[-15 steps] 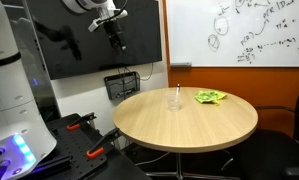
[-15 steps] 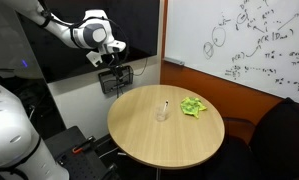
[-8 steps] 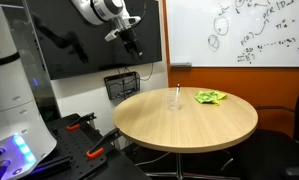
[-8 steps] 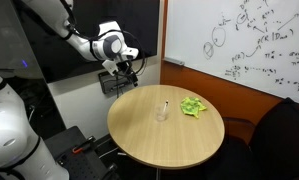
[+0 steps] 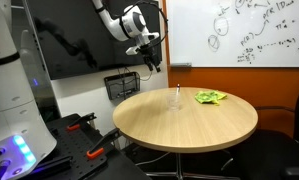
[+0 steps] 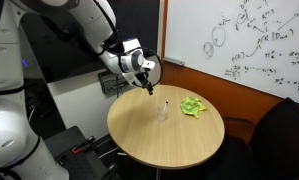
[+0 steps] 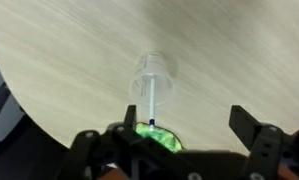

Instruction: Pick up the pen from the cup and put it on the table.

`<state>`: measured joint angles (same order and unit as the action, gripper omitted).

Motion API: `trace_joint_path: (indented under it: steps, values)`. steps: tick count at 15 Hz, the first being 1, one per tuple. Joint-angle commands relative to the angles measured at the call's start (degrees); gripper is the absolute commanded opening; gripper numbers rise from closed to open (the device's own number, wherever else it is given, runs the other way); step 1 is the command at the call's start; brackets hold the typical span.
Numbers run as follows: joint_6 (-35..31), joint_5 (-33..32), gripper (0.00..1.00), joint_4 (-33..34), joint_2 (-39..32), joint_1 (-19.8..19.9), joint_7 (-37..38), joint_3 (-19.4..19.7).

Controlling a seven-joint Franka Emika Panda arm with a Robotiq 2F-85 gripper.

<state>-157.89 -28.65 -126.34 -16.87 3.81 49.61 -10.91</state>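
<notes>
Near the middle in both exterior views: tool [image 5: 154, 68] raised near the bench [image 5: 159, 125] rim, jaws apart, gripping nothing. In wrist view, cup ahead of the parted fingers [image 7: 251, 135]. Right of tool: clear cup [image 5: 175, 100] upright on bench, pen [image 5: 176, 92] standing inside, well apart from tool. Further right: green cloth [image 5: 210, 97] on bench. Whiteboard [image 5: 239, 30] behind.

The tool [image 7: 167, 132] is matt black. Beneath it the desk [image 7: 224, 50] shows pale wood grain with a smooth, low-sheen finish. The cup [image 7: 152, 78] under the tool is clear and glossy; glass or plastic, I cannot tell. The pen [image 7: 151, 102] inside has a smooth white barrel. Beyond the tool, a crumpled green cloth [image 5: 210, 97] looks soft and matt.
</notes>
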Motion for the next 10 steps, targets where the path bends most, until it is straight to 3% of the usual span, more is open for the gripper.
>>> trace_joint_path:
  steps: [1, 2, 3, 6, 10]
  values:
    - [-2.09, -2.46, 1.0, 7.06, -8.32, -1.09, 1.69, 2.11]
    - [-2.25, -2.15, 1.0, 8.92, -10.65, -1.06, 1.27, 2.33]
    - [-3.71, 3.61, 1.0, 10.08, -12.03, -7.62, -2.68, 9.11]
    - [-4.98, 8.9, 0.97, 13.99, -16.89, -12.06, -4.97, 14.48]
    - [-4.15, 15.58, 0.64, 17.24, -21.03, -15.93, -8.27, 18.71]
